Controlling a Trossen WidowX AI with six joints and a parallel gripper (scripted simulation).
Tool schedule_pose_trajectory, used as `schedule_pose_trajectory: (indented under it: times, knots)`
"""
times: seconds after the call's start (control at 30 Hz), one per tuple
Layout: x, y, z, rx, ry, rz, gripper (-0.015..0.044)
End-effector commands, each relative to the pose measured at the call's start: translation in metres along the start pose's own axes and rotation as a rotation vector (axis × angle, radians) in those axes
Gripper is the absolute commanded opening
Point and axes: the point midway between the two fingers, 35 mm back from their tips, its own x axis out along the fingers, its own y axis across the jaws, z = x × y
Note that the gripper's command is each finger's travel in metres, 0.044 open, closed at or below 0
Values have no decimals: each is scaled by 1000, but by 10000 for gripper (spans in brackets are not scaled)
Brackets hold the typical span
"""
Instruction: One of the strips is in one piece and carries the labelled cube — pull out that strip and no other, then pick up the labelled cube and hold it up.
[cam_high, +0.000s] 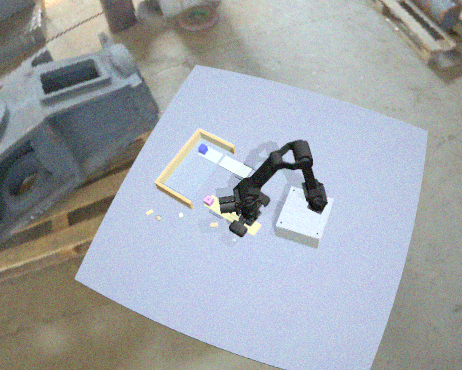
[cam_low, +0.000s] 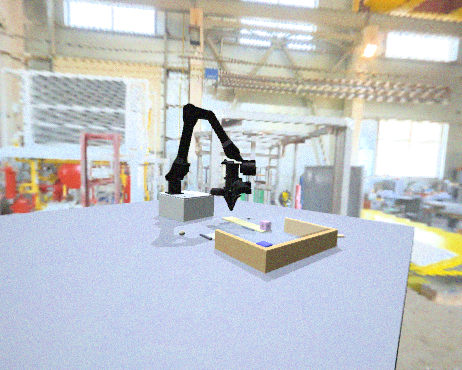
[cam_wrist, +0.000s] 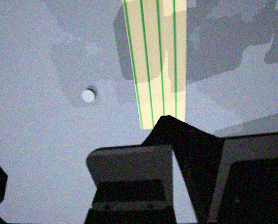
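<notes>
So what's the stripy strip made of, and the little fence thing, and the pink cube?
The striped strip looks like thin card or cloth: flat, matte cream with green lines. The fence looks like wood: tan, plain boards, no shine. The pink cube could be plastic or foam; it is too small to tell.

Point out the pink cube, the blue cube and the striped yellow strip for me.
pink cube (cam_high: 208, 200): top view, on its upper face.
blue cube (cam_high: 202, 148): top view, on its upper face, inside the wooden frame.
striped yellow strip (cam_wrist: 157, 55): wrist view, mid-strip between the green lines, ahead of the hand.
</notes>
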Motion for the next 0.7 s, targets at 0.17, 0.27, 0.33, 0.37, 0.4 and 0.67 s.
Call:
schedule_pose_trajectory:
  times: [0.17,0.27,0.33,0.37,0.4,0.67]
  knots:
    - [-6,1,27,-23,7,-3,157]
    - [-9,2,38,-23,6,-3,236]
    - [-10,2,46,-23,5,-3,289]
    - [-11,2,49,-23,5,-3,315]
    - [-12,2,53,-23,4,-3,341]
    - [-17,5,82,-23,1,-3,440]
